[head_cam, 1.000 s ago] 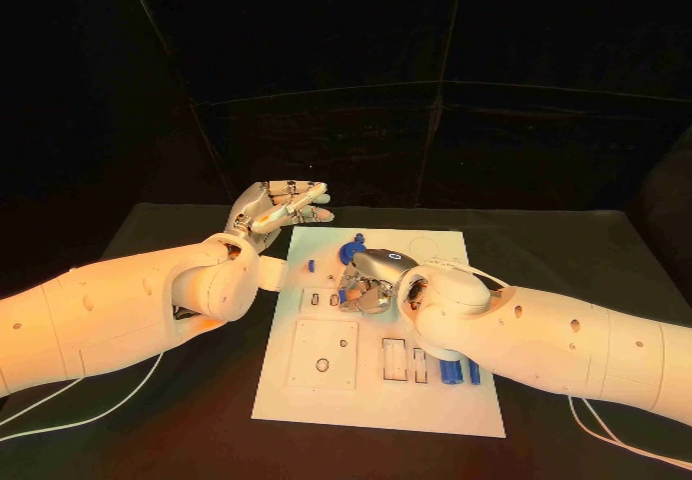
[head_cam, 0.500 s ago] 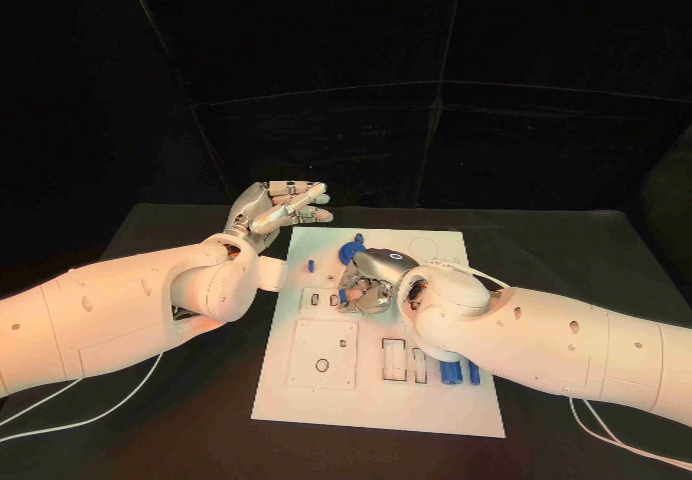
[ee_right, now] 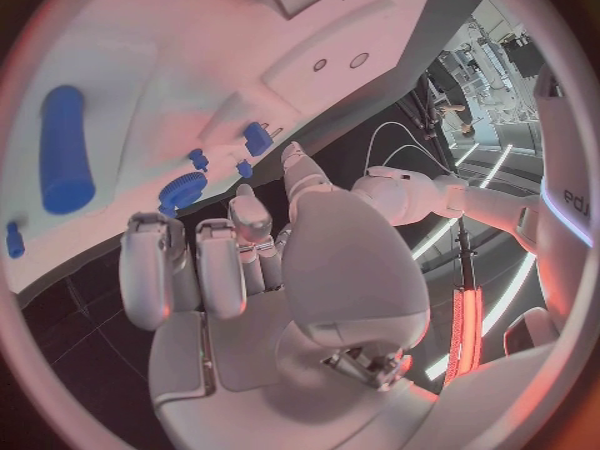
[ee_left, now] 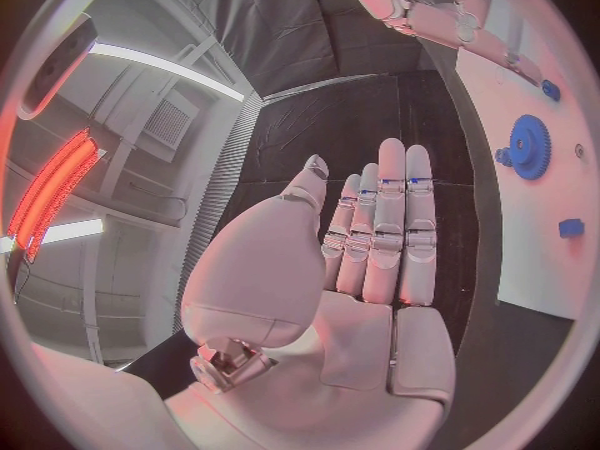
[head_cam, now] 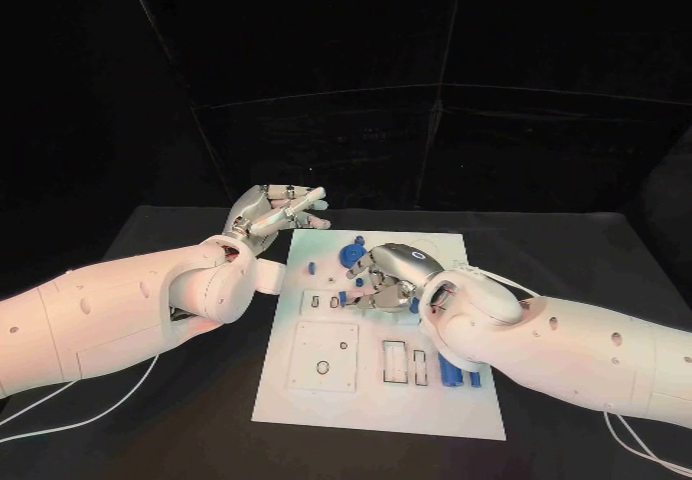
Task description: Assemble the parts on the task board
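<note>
Presently the right robot hand (head_cam: 387, 277) hovers over the task board (head_cam: 378, 400), fingers loosely curled, holding nothing, likely seeking the blue gear (head_cam: 352, 256); the left robot hand (head_cam: 277, 213) waits aside, empty.

- Two white, rounded arm shells with small dark screw holes;
- silver many-jointed left hand (head_cam: 274, 212) and right hand (head_cam: 387, 277);
- white cables trailing beneath both arms.

Dim room, warm-lit arms; wrist views w/ fisheye bending, ceiling strip glare.
</note>
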`<state>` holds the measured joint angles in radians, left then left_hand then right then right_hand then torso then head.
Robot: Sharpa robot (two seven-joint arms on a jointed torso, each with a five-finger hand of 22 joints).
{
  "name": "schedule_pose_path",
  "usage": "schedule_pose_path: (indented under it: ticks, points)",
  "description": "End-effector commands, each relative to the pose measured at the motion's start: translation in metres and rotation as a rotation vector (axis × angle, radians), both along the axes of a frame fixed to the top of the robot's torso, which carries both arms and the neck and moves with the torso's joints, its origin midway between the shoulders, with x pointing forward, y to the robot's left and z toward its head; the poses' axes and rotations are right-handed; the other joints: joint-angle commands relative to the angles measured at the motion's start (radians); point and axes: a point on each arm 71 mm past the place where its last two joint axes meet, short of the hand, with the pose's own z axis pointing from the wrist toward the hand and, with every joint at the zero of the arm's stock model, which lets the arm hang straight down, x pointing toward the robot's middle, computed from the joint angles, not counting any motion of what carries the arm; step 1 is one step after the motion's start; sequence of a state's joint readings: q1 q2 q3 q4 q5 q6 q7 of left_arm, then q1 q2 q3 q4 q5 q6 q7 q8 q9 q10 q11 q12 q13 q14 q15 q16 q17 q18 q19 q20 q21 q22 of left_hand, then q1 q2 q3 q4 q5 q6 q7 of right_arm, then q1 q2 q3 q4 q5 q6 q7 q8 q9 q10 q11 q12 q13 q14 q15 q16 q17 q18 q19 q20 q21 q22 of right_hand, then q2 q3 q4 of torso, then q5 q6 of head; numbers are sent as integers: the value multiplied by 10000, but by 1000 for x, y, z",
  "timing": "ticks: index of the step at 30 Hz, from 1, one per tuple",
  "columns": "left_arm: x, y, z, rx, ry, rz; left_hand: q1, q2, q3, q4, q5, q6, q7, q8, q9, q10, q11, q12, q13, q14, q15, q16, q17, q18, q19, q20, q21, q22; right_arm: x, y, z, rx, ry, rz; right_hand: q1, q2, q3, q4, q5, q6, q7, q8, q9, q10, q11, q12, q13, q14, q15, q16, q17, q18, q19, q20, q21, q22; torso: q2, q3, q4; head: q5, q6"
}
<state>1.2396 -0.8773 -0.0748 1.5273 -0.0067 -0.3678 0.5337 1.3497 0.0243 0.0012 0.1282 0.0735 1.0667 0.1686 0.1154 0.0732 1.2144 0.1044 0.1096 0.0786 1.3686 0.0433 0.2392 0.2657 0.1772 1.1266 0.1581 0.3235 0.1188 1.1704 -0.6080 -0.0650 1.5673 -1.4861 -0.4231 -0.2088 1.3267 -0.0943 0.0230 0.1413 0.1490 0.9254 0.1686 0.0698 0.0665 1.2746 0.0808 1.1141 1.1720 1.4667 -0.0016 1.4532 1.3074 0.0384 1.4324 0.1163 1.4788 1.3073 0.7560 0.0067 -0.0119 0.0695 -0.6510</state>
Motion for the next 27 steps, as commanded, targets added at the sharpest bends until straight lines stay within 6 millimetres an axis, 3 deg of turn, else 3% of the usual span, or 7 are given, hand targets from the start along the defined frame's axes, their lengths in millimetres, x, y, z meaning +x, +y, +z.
schedule_pose_path:
  ticks: [1,4,7,10,15,21,27]
  points:
    - [0,-2,-5,1347,375,-751,-203,2,-122,86,51,319,-233,113,49,532,-244,155,97,1012,-347,634,492,84,796,-313,497,220,-5,-12,16,1744,55,1252,378,114,-57,-103,178,-22,-31,87,28,-226,-27,-173,-182,512,49,-265,384,177,-360,-11,-248,303,-76,-3,-6,2,-5]
    - [1,0,-10,2350,784,-1075,-296,-61,-244,199,58,502,-510,104,101,1093,-493,314,326,1413,-637,2677,2088,39,1689,-714,1278,625,-2,-31,24,2253,691,1214,639,205,-81,-217,383,24,-49,127,34,-274,-48,-232,-247,467,29,-393,230,229,-527,-28,-382,78,-170,23,-16,29,-7]
    - [0,1,-17,3810,1288,-1615,-499,-50,-370,406,46,631,-619,158,223,1763,-672,784,817,1632,-840,7366,6631,55,2107,-915,1985,1051,4,-55,34,2747,1147,911,739,277,-121,-255,472,58,-61,157,37,-255,-60,-217,-253,454,17,-449,174,247,-586,-40,-440,-9,-260,50,-24,37,-67]
    - [0,-1,-20,5155,1738,-2234,-767,38,-488,739,60,650,-729,301,423,1932,-801,1436,1554,1602,-935,9634,8910,6,2228,-1059,2834,1666,10,-73,43,3001,1295,560,775,322,-147,-264,549,71,-66,171,37,-244,-67,-212,-260,456,10,-461,169,247,-584,-48,-450,-14,-341,73,-21,39,-111]
    - [1,-5,-27,8153,2671,-3105,-1352,-30,-936,1492,12,792,-979,846,1007,2016,-1079,3231,3287,1871,-1133,12475,12026,-649,3168,-1253,7352,7050,19,-101,54,3244,1383,-110,786,345,-168,-264,593,81,-70,180,37,-241,-70,-215,-271,450,6,-490,133,251,-596,-52,-464,-35,-481,113,-21,59,-213]
    - [9,-14,-27,11057,3448,-3279,-1723,442,-1735,1566,50,182,-1093,2052,2475,1058,-1130,7529,7693,2022,-1207,13316,13051,-1080,3398,-1255,10100,10590,26,-117,57,3244,1450,-579,797,371,-223,-260,692,99,-78,197,37,-261,-78,-256,-320,427,-2,-576,23,272,-655,-61,-520,-127,-592,160,-26,104,-278]
    - [17,-28,-25,12281,3598,-3285,-1733,552,-2087,1598,33,-111,-1118,2682,3233,1076,-1207,8503,8670,2022,-1216,13316,13051,-1284,3695,-1297,10967,11932,30,-121,57,3188,1501,-822,804,391,-268,-255,755,106,-83,207,36,-277,-84,-284,-353,412,-8,-632,-41,283,-687,-67,-555,-180,-640,176,-29,123,-308]
